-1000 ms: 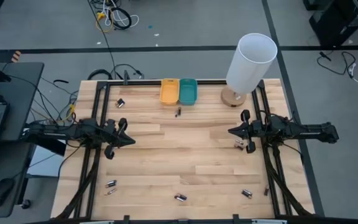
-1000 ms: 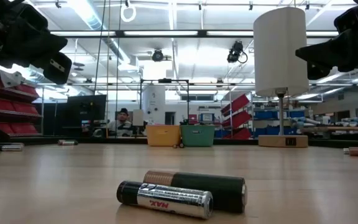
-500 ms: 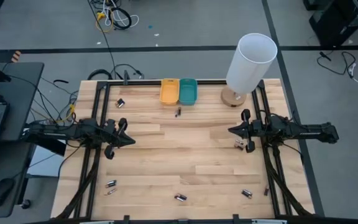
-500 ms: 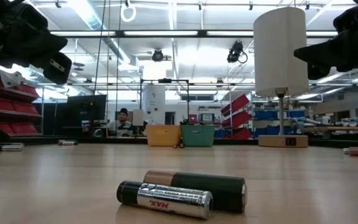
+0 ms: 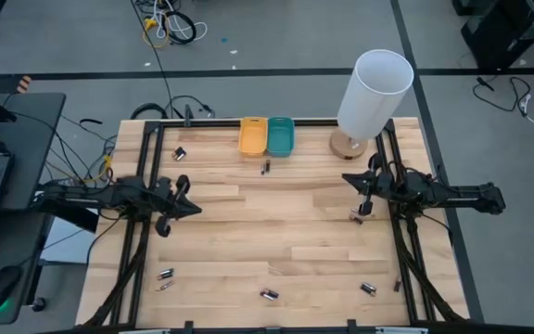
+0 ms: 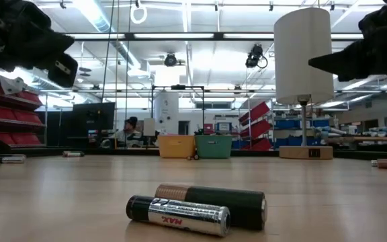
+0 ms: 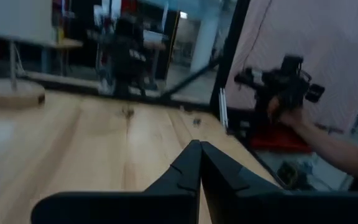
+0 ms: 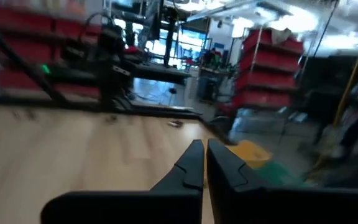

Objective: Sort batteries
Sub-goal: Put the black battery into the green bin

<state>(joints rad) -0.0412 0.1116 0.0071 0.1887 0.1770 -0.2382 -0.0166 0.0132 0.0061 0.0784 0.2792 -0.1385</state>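
Small dark and silvery batteries lie scattered on the wooden table: two [image 5: 180, 153] at the far left, two [image 5: 266, 168] in front of the trays, some [image 5: 358, 215] below my right gripper, and several along the near edge, such as a pair [image 5: 165, 279] and two [image 6: 197, 208] side by side. A yellow tray [image 5: 252, 136] and a teal tray [image 5: 280, 135] stand together at the far edge. My left gripper [image 5: 196, 208] is shut and level at the left side, holding nothing. My right gripper [image 5: 346, 178] is shut at the right side, slanting toward the trays.
A white lamp [image 5: 372, 93] on a round wooden base stands at the far right corner. Black frame rails run along the left, right and far edges. Beyond the table, a person's hand [image 7: 291, 115] holds a device. The wide middle of the tabletop [image 5: 276, 223] is bare wood.
My right gripper has swung its tip toward the table's far edge and rolled a little, staying shut and over the same spot. The batteries lie where they were.
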